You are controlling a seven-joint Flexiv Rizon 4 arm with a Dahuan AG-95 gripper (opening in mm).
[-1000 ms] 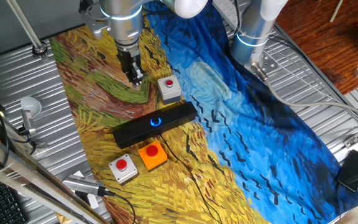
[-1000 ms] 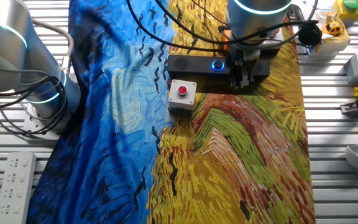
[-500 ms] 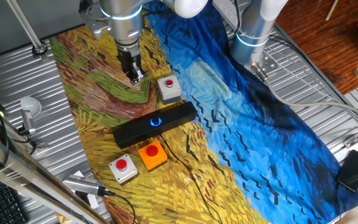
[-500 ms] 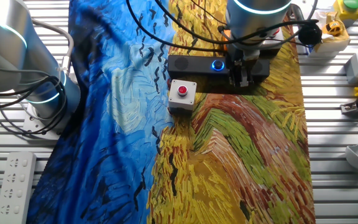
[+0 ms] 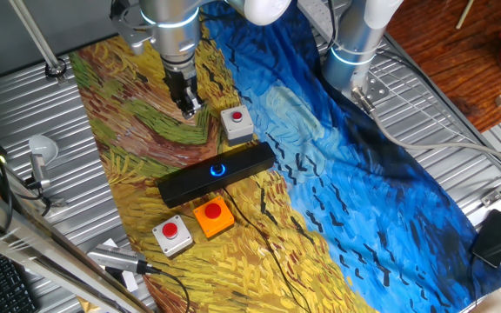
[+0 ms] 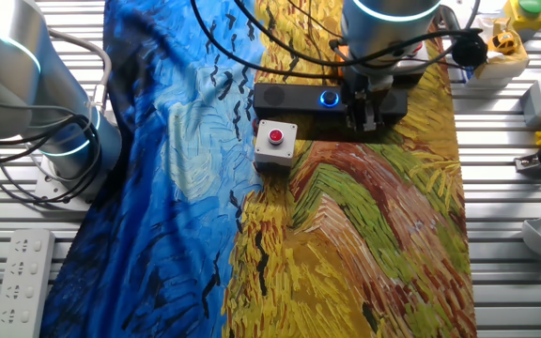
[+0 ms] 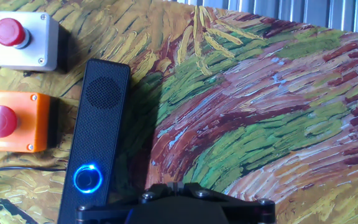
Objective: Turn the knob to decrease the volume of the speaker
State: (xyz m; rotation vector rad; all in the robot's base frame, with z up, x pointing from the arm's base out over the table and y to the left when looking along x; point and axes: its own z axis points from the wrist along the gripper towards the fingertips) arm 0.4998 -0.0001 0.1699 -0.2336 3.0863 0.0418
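Note:
The speaker is a long black bar lying on the painted cloth. Its knob glows blue at the bar's middle. Both also show in the other fixed view, speaker and knob, and in the hand view, speaker and knob. My gripper hangs above the cloth, up and left of the speaker, apart from it. Its fingers are together and hold nothing. In the other fixed view the gripper overlaps the speaker's right part. In the hand view the gripper sits right of the knob.
A grey box with a red button stands close beside the gripper. An orange button box and another grey one lie on the speaker's other side. A second arm's base stands at the back; cables cross the cloth.

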